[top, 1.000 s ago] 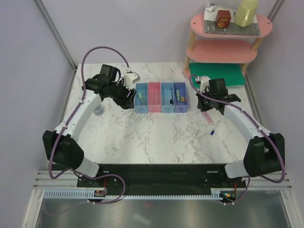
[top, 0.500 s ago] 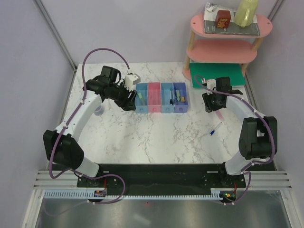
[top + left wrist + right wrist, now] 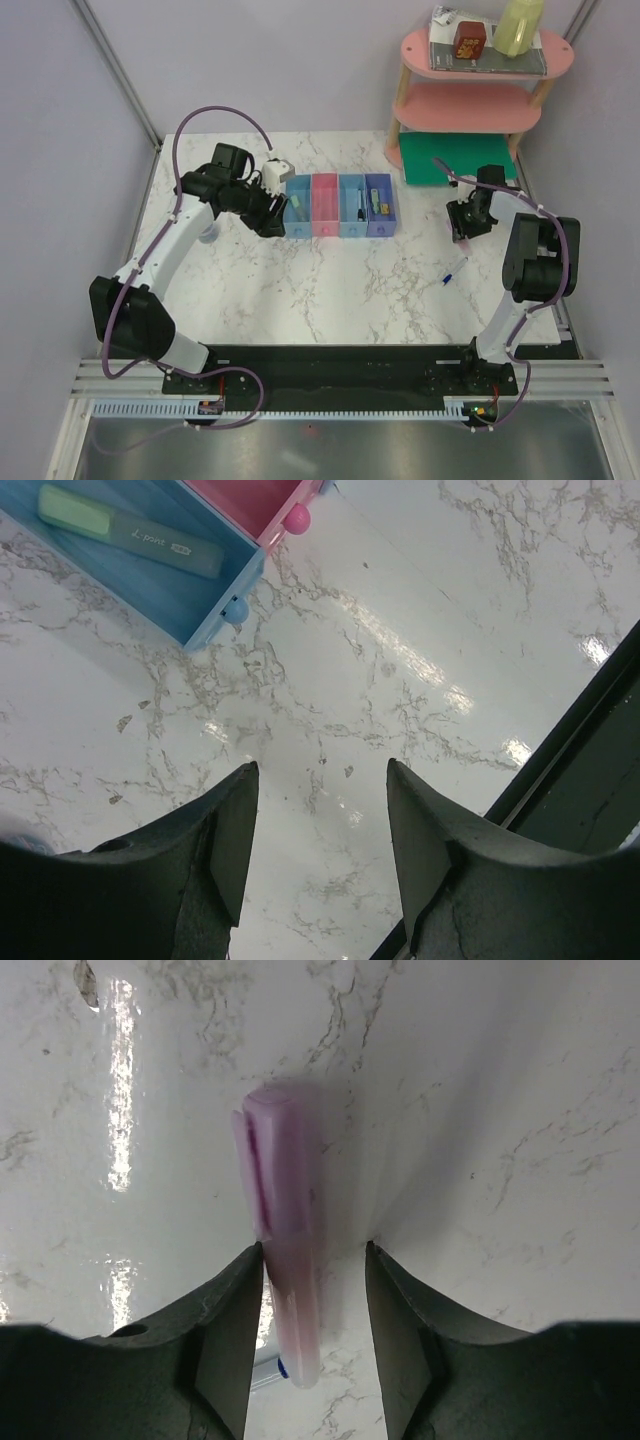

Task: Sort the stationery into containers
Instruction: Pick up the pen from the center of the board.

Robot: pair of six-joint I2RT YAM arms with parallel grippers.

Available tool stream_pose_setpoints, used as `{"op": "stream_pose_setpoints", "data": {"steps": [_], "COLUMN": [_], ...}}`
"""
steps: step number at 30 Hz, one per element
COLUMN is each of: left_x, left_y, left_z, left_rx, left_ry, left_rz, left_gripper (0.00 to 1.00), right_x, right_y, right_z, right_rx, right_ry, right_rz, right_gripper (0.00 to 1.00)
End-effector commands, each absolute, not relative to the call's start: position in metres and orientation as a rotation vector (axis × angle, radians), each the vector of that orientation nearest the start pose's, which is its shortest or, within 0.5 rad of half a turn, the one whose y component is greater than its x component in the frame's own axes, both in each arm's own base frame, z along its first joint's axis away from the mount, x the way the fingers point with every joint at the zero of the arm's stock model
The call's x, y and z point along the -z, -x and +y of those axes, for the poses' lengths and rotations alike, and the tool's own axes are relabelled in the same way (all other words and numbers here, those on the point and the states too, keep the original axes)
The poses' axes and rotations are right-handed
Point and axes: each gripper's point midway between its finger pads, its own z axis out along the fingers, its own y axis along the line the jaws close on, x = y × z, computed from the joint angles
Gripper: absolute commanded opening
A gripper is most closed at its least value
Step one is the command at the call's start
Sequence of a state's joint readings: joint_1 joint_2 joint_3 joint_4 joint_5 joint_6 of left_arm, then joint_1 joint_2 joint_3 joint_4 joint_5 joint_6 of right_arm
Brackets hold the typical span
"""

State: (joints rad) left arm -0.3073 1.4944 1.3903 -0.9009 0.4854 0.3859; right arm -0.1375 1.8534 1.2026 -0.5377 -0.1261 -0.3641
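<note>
Four joined bins stand mid-table: light blue (image 3: 298,208), pink (image 3: 324,205), light blue (image 3: 351,207), purple (image 3: 379,205). The first blue bin holds a pale green stick (image 3: 130,535). The third holds a thin black pen (image 3: 360,206), and the purple one a pale green stick (image 3: 379,203). My left gripper (image 3: 272,212) is open and empty, just left of the first bin; the left wrist view shows it (image 3: 320,770) over bare marble. My right gripper (image 3: 313,1250) is open astride the pink stick (image 3: 285,1260), which lies on the table close to one finger. The blue-and-white pen (image 3: 455,272) lies nearby. The grey-purple roll (image 3: 205,234) peeks from under my left arm.
A pink round tiered shelf (image 3: 480,105) stands at the back right with a red box (image 3: 468,40) and a yellow bottle (image 3: 518,25) on top. A flat green board (image 3: 455,158) lies under it. The table's right edge runs close to my right gripper.
My right arm has swung right, away from the purple bin, and now stands over the pink stick. My left arm has barely moved.
</note>
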Motion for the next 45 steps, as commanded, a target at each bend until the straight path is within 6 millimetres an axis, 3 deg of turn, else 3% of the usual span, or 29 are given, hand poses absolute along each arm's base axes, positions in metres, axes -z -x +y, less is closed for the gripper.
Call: {"op": "stream_pose_setpoints", "data": {"steps": [1,4,7,8,10,17,24,33,39,45], "left_x": [-0.21,-0.211,-0.213,-0.214,-0.214,-0.217,-0.217,-0.215,-0.207,-0.205], "left_y": [-0.307,-0.307,-0.309,-0.308,-0.31,-0.31,-0.308,-0.306,-0.298,-0.3], "left_z": [-0.175,-0.176,-0.176,-0.177,-0.177,-0.179,-0.181,-0.181,-0.186,-0.185], "left_rx": [0.616,0.622,0.622,0.621,0.62,0.632,0.649,0.663,0.719,0.709], "left_ry": [-0.992,-0.989,-0.988,-0.987,-0.989,-0.987,-0.986,-0.978,-0.969,-0.97], "left_rz": [2.22,2.218,2.212,2.211,2.209,2.204,2.205,2.214,2.237,2.232], "left_gripper": [0.61,0.61,0.61,0.61,0.61,0.61,0.61,0.61,0.61,0.61], "right_x": [-0.018,-0.01,-0.002,0.001,0.004,0.006,-0.021,-0.077,-0.131,-0.174], "right_y": [-0.388,-0.384,-0.378,-0.377,-0.373,-0.363,-0.365,-0.374,-0.383,-0.39], "right_z": [-0.042,-0.037,-0.031,-0.029,-0.025,-0.014,-0.003,0.009,0.023,0.057], "right_rx": [-0.076,-0.121,-0.177,-0.201,-0.235,-0.329,-0.399,-0.455,-0.5,-0.552], "right_ry": [0.385,0.399,0.422,0.426,0.43,0.433,0.408,0.395,0.382,0.43], "right_rz": [2.705,2.723,2.746,2.753,2.769,2.792,2.742,2.628,2.503,2.399], "right_gripper": [0.53,0.5,0.32,0.14,0.0,0.0,0.0,0.0,0.0,0.0]}}
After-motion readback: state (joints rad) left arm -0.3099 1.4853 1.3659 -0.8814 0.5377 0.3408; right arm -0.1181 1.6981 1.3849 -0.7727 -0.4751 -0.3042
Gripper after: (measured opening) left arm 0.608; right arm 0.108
